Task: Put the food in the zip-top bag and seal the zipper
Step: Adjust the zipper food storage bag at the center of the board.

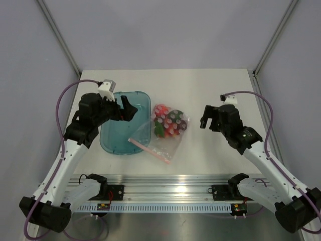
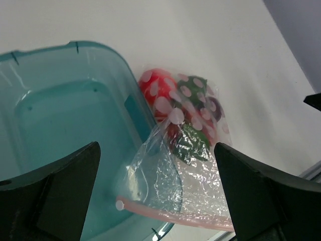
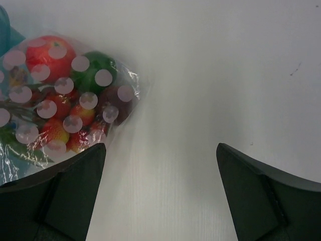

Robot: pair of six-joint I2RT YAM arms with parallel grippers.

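The zip-top bag (image 1: pixel 161 142) lies flat on the counter (image 1: pixel 215 90), right beside the teal tray (image 1: pixel 111 143). One corner of it rests on the tray's rim. We see the food (image 1: pixel 169 123) already inside the bag, bunched up at the end far from the arms. There are red, orange and green balls in there. No food is left in the tray.

The zipper (image 1: pixel 149 150), a thin pink strip, runs along the bag's edge near the tray's front corner. We cannot tell if it is pressed shut.

The left jaws hang over the tray, wide open, with nothing in them. The right jaws hang on the other side of the bag from the tray. They are wide open too, and hold nothing.

So we think the filling is done, and the sealing comes now. Next, one arm should go down to the pink strip beside the tray, pinch it, and slide along it. The other arm could hold the bag so it does not slip.
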